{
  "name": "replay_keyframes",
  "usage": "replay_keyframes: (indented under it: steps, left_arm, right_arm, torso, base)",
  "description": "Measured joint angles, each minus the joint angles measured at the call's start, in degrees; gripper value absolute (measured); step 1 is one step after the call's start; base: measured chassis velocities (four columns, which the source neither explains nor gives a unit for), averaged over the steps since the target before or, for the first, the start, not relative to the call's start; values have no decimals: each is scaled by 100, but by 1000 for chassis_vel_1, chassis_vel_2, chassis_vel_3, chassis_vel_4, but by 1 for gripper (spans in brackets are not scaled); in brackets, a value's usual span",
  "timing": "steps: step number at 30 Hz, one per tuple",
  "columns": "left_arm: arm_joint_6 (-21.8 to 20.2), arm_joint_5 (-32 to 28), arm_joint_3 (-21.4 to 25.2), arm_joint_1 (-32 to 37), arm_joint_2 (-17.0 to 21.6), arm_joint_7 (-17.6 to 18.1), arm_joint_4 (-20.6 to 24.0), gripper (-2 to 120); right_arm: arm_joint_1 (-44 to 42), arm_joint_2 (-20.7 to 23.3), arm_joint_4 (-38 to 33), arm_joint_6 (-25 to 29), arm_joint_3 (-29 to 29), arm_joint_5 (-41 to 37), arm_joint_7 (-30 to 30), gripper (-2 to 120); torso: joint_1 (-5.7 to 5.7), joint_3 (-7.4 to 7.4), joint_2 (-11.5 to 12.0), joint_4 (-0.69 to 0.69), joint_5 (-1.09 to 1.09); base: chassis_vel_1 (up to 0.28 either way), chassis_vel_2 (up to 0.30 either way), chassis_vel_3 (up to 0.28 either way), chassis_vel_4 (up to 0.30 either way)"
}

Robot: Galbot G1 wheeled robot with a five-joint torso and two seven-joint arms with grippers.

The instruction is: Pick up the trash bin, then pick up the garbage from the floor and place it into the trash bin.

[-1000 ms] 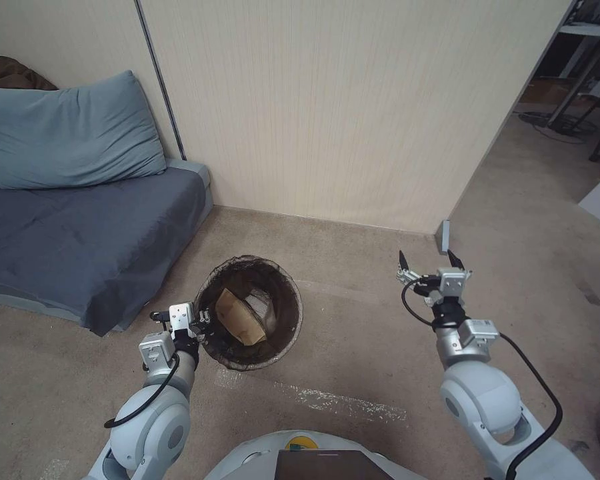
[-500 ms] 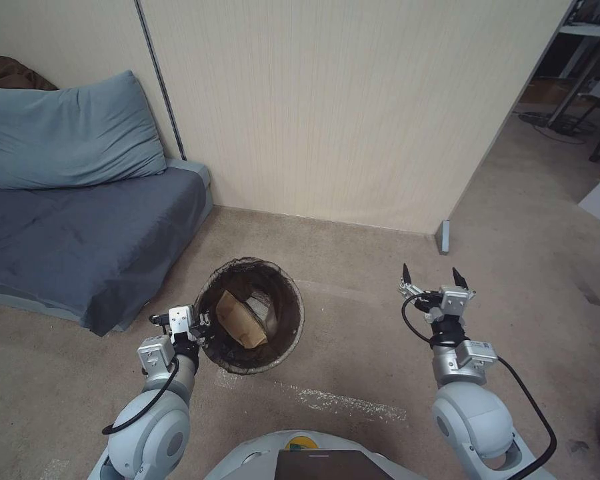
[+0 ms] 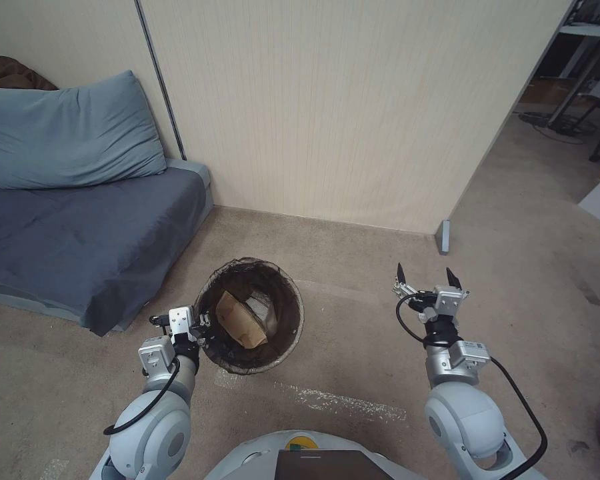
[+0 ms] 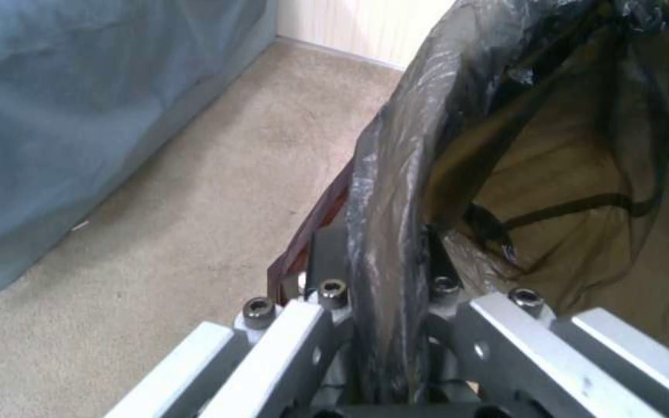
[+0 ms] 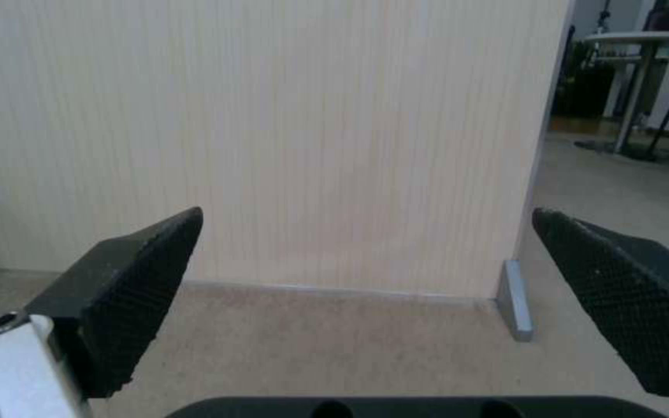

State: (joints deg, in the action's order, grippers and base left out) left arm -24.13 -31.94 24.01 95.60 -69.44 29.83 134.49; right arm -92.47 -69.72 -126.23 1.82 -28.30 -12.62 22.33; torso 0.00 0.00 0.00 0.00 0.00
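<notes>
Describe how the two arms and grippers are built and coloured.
Both arms are glossy silver-grey with rounded joint housings and a black cable looping outside each forearm. The left gripper has a white metal block body with hex bolts. The right gripper has the same white body and black, wedge-shaped fingers with textured pads.

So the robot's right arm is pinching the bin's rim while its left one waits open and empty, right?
Swap the arms. The head view shows the left gripper pinching the trash bin rim, and the right gripper waits open and empty above the floor.
</notes>
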Motion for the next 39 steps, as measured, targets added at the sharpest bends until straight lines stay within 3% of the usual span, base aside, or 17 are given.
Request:
replay_keyframes:
  steps: [15,39]
  left_arm:
    - [-1,-1,1,15,-9,1,7,0]
    - [-3,-2,7,52,-26,-23,19,0]
  right_arm:
    - [76,28,4,-72,50,-31,4,100]
    - [75,45,-50,-141,181,-16,16,100]
  torso:
    - [0,0,0,0,0]
    - [0,0,0,0,0]
  base:
    - [20,19,19,21]
    - [108,106,110,107]
